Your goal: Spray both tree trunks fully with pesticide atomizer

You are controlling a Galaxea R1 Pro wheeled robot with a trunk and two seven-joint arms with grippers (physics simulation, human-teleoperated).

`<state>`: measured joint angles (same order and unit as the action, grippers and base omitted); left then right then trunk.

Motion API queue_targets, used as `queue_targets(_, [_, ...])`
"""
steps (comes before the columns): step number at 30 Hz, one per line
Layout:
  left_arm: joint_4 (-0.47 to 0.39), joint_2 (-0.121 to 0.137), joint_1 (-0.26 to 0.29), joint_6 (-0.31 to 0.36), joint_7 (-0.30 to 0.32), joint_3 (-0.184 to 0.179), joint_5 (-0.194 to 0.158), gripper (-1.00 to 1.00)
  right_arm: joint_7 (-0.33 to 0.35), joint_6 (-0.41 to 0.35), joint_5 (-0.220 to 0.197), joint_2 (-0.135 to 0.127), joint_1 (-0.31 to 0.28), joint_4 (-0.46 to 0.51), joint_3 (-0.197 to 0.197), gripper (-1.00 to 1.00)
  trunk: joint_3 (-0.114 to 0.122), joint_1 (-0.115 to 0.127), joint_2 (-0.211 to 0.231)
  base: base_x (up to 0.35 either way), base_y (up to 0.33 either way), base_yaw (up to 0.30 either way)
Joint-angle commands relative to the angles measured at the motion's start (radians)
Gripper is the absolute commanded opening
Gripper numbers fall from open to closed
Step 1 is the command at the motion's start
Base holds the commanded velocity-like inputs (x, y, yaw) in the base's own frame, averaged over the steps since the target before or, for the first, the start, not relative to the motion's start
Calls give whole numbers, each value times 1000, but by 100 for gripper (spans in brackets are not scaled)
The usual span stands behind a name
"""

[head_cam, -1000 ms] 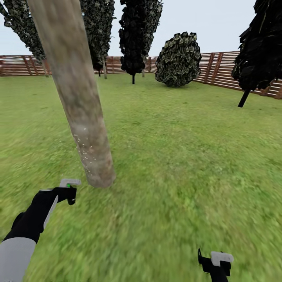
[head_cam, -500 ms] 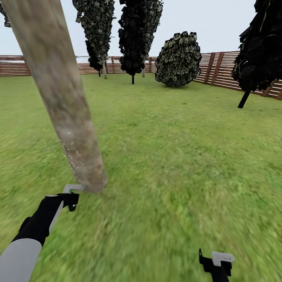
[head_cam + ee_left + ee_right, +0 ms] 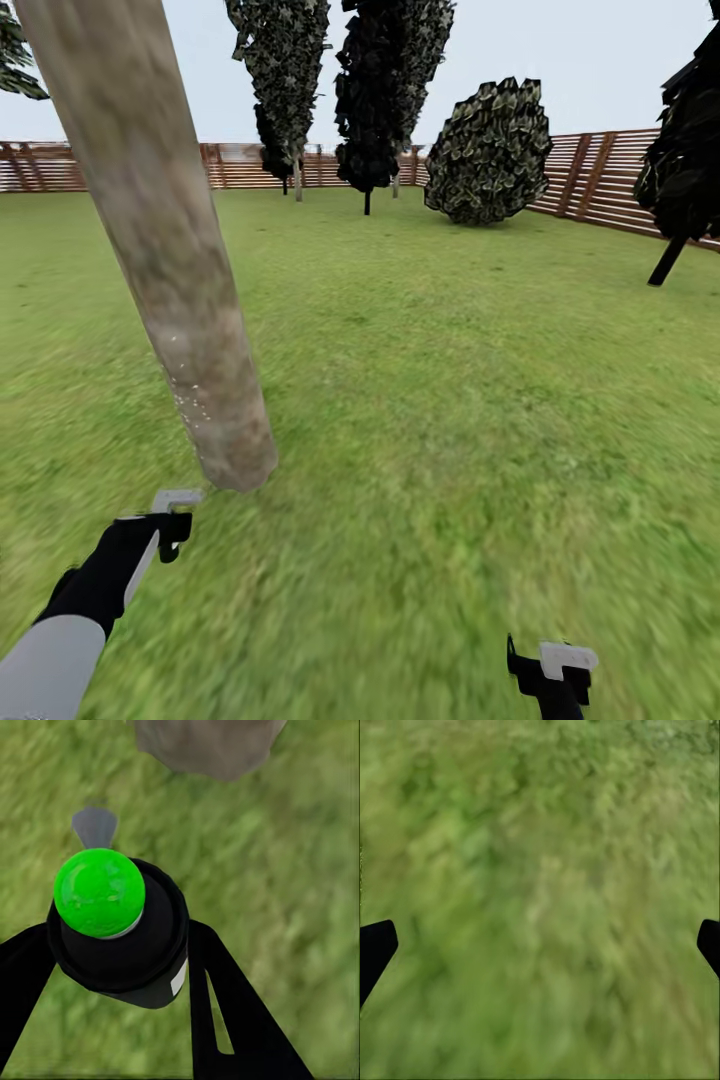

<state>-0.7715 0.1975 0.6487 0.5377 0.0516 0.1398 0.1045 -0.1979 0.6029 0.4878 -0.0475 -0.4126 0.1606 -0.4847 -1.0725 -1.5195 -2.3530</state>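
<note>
A thick, smooth grey-tan tree trunk [image 3: 180, 270] leans up from the lawn at the left of the head view, and fine white specks dot its lower part. Its base [image 3: 206, 746] also shows in the left wrist view. My left gripper [image 3: 168, 524] [image 3: 120, 945] is shut on the pesticide atomizer [image 3: 112, 922], a black bottle with a bright green cap. The bottle's grey nozzle [image 3: 176, 497] sits just short of the trunk's foot. Low at the right, my right gripper [image 3: 552, 672] [image 3: 540, 945] hangs open over bare grass.
Green lawn [image 3: 450, 400] spreads in every direction. A brown slat fence [image 3: 600, 175] rings the far side. Dark narrow trees [image 3: 380, 90], a round bush [image 3: 490, 150] and another dark tree [image 3: 690, 150] stand far off by the fence.
The whole picture has shifted, so the camera moved; the trunk looks nearer and further left. My left gripper with the atomizer sits a little lower. The right gripper holds its place.
</note>
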Motion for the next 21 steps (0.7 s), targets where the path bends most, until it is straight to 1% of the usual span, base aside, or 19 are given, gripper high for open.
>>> queue_targets(1, [29, 0, 0, -25, -2, 11, 1, -100, 0, 0, 0, 0, 0, 0, 0, 100, 0, 0, 0, 264, -162, 207])
queue_targets(4, [50, -1, 0, -46, -4, 22, 4, -100, 0, 0, 0, 0, 0, 0, 0, 100, 0, 0, 0, 290, -128, 86])
queue_targets(10, [87, 0, -1, -50, -3, 23, 9, -100, 0, 0, 0, 0, 0, 0, 0, 100, 0, 0, 0, 290, -89, 5])
queue_targets(12, [88, -1, -11, -49, -2, 22, 9, -100, 0, 0, 0, 0, 0, 0, 0, 100, 0, 0, 0, 69, -13, 117])
queue_targets(14, [86, 0, -31, -49, -1, 23, 9, -100, 0, 0, 0, 1, 0, 0, 0, 100, 0, 0, 0, 15, -3, 242])
queue_targets(16, [87, 1, -34, -49, -4, 24, 9, -100, 0, 0, 0, 1, 0, -1, 0, 100, 0, 0, 0, 3, -1, 269])
queue_targets(19, [96, 1, -49, -48, -22, 24, 4, -100, 1, 0, 1, 1, 0, -1, 0, 100, 0, 0, 0, 41, -14, 262])
queue_targets(21, [100, -2, -56, -48, -26, 23, 2, -100, 2, 0, 1, 1, 0, -1, 0, 100, 0, 0, 0, 151, -117, 121])
